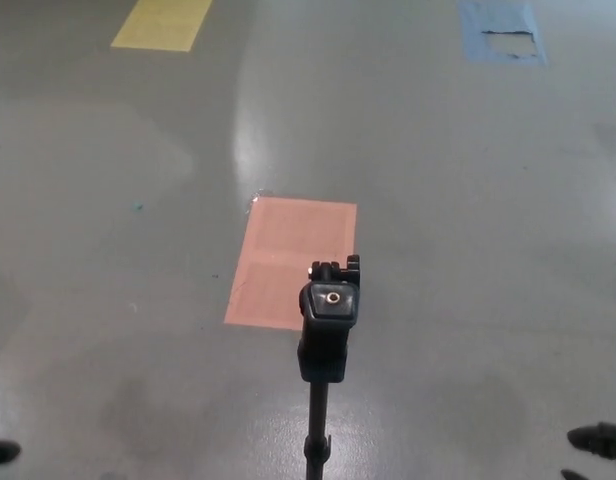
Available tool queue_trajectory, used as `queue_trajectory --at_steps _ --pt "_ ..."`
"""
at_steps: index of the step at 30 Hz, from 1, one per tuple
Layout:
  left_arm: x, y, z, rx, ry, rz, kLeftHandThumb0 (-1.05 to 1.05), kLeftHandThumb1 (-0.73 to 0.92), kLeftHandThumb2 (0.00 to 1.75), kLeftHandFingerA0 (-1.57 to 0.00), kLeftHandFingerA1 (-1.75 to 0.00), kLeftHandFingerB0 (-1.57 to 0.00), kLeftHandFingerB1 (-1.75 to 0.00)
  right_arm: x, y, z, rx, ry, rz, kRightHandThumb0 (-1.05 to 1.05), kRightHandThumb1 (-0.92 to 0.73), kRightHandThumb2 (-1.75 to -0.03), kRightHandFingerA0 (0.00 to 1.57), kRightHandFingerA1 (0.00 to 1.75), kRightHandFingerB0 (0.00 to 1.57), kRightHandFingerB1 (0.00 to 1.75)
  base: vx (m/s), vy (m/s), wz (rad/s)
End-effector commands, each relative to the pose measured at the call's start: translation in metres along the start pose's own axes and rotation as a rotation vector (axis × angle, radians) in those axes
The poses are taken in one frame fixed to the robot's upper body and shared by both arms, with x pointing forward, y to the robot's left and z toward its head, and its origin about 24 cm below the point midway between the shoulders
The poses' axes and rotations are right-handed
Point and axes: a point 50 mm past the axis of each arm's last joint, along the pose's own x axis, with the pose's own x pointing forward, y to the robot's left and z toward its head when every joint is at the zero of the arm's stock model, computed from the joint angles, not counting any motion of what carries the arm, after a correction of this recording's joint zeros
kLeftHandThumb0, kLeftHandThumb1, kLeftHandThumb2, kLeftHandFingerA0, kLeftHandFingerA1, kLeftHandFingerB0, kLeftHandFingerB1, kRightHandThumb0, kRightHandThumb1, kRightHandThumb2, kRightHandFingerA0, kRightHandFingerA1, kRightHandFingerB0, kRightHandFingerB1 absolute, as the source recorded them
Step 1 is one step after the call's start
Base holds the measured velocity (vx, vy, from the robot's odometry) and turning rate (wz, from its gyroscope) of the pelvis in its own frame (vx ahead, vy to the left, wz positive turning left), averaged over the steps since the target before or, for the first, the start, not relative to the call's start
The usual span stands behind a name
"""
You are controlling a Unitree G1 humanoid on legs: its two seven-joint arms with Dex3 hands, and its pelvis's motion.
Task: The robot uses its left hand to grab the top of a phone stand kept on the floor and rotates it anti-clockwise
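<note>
The black phone stand (326,335) rises from the floor in the lower middle of the head view. Its top head carries a small brass screw and a clamp piece, and its thin pole runs down out of the picture. A dark bit of my left hand (0,452) shows only at the bottom left corner, far from the stand. At the bottom right corner a small part of my right hand (600,440) shows, also far from it. Neither hand touches the stand, and too little of either shows to read its state.
A pink rectangle of tape (288,260) lies on the glossy grey floor (468,200) just behind the stand's head. A yellow patch (163,22) marks the far left, and a blue patch (500,30) the far right.
</note>
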Motion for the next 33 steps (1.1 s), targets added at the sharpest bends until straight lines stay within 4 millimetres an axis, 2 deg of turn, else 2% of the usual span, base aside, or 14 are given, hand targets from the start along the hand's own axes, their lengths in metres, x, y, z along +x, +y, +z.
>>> queue_trajectory --at_steps 1,4,5,6,11,12,16,17,22,23,24,25,27,33 --pt "-0.002 -0.002 0.01 0.025 -0.136 -0.025 -0.51 0.53 0.71 -0.31 -0.42 -0.19 -0.36 -0.003 -0.006 -0.01 -0.04 0.031 0.052 -0.5 -0.7 -0.82 0.37 0.48 0.08 0.35 0.0 0.0 0.0" --pt "-0.008 -0.007 0.042 0.006 -0.365 -0.015 -0.48 0.48 0.69 -0.24 -0.4 -0.14 -0.35 -0.002 -0.006 -0.01 -0.057 0.043 0.055 -0.5 -0.7 -0.82 0.35 0.47 0.08 0.34 0.0 0.0 0.0" --pt "-0.008 -0.007 0.042 0.006 -0.365 -0.015 -0.48 0.48 0.69 -0.24 -0.4 -0.14 -0.35 -0.002 -0.006 -0.01 -0.057 0.043 0.055 -0.5 -0.7 -0.82 0.35 0.47 0.08 0.34 0.0 0.0 0.0" --pt "-0.017 -0.006 0.065 0.014 -0.491 -0.01 -0.24 0.39 0.92 -0.1 -0.51 -0.09 -0.5 -0.002 -0.006 -0.011 -0.049 0.036 0.052 -0.51 -0.7 -0.82 0.42 0.49 0.08 0.35 0.0 0.0 0.0" --pt "-0.039 -0.007 0.098 0.049 -0.69 -0.007 -0.22 0.38 0.91 -0.13 -0.51 -0.1 -0.5 -0.003 -0.006 -0.012 -0.038 0.036 0.05 -0.5 -0.7 -0.81 0.42 0.49 0.08 0.35 0.0 0.0 0.0" --pt "-0.045 -0.007 0.106 0.07 -0.735 -0.006 -0.39 0.52 0.56 -0.31 -0.36 -0.25 -0.3 -0.003 -0.006 -0.012 -0.042 0.036 0.05 -0.5 -0.7 -0.81 0.43 0.5 0.08 0.35 0.0 0.0 0.0" --pt "-0.066 -0.007 0.129 0.109 -0.875 -0.007 -0.44 0.45 0.63 -0.29 -0.42 -0.24 -0.35 -0.003 -0.007 -0.011 -0.051 0.038 0.047 -0.5 -0.7 -0.82 0.42 0.49 0.09 0.35 0.0 0.0 0.0" --pt "-0.088 -0.006 0.152 0.145 -1.01 -0.031 -0.47 0.43 0.64 -0.26 -0.41 -0.17 -0.34 -0.002 -0.008 -0.01 -0.051 0.039 0.044 -0.51 -0.69 -0.82 0.39 0.49 0.09 0.35 0.0 0.0 0.0" --pt "-0.12 -0.005 0.18 0.217 -1.167 -0.057 -0.54 0.4 0.65 -0.2 -0.4 -0.09 -0.33 -0.002 -0.009 -0.009 -0.052 0.035 0.042 -0.5 -0.7 -0.82 0.39 0.48 0.09 0.35 0.0 0.0 0.0" --pt "-0.133 -0.006 0.191 0.24 -1.235 -0.069 -0.3 0.27 0.84 0.0 -0.48 0.0 -0.48 -0.002 -0.009 -0.009 -0.056 0.033 0.043 -0.49 -0.7 -0.81 0.39 0.48 0.08 0.35 0.0 0.0 0.0" --pt "-0.138 -0.006 0.195 0.248 -1.264 -0.075 -0.3 0.27 0.84 0.0 -0.48 0.0 -0.48 -0.003 -0.009 -0.009 -0.058 0.031 0.043 -0.49 -0.7 -0.81 0.39 0.48 0.08 0.35 0.0 0.0 0.0" --pt "-0.147 -0.006 0.202 0.265 -1.308 -0.081 -0.63 0.41 0.67 -0.09 -0.35 -0.06 -0.26 -0.003 -0.009 -0.01 -0.058 0.031 0.044 -0.49 -0.7 -0.81 0.4 0.48 0.08 0.35 0.0 0.0 0.0" --pt "-0.161 -0.008 0.213 0.279 -1.373 -0.095 -0.59 0.41 0.67 -0.12 -0.28 -0.12 -0.17 -0.003 -0.009 -0.01 -0.062 0.033 0.043 -0.5 -0.7 -0.81 0.41 0.48 0.09 0.35 0.0 0.0 0.0" --pt "-0.186 -0.015 0.234 0.3 -1.495 -0.118 -0.52 0.37 0.74 -0.06 -0.24 -0.05 -0.21 -0.002 -0.009 -0.008 -0.068 0.032 0.046 -0.49 -0.7 -0.81 0.39 0.48 0.09 0.35 0.0 0.0 0.0"
